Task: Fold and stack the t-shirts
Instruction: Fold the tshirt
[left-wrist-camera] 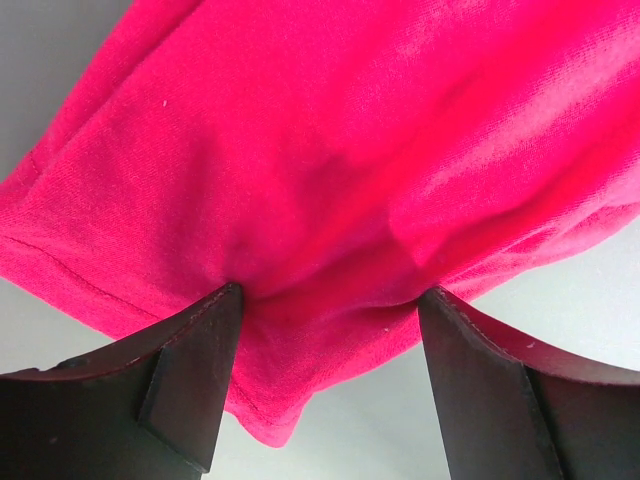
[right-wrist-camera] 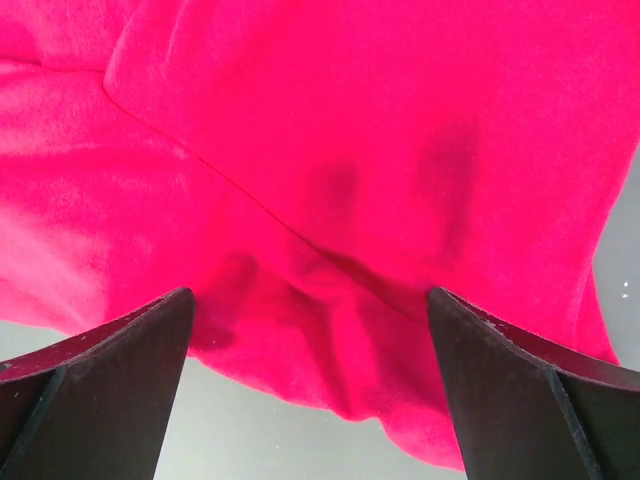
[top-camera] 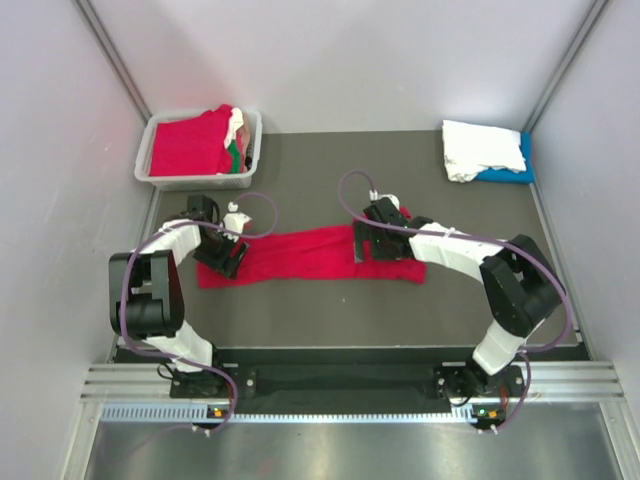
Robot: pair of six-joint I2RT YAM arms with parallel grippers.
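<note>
Jaws apart, the left pincer and right pincer each straddle the red t-shirt, a band lying left to right across the counter. It looks soft, light and limp, so pinch all layers at its ends.

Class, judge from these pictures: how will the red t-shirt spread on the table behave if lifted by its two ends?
Probably floppy: the red t-shirt already puckers between the fingers of the left hand. Likely to sag in the middle, since it lies as a long, limp strip. Seemingly light, being thin knit cloth.
</note>
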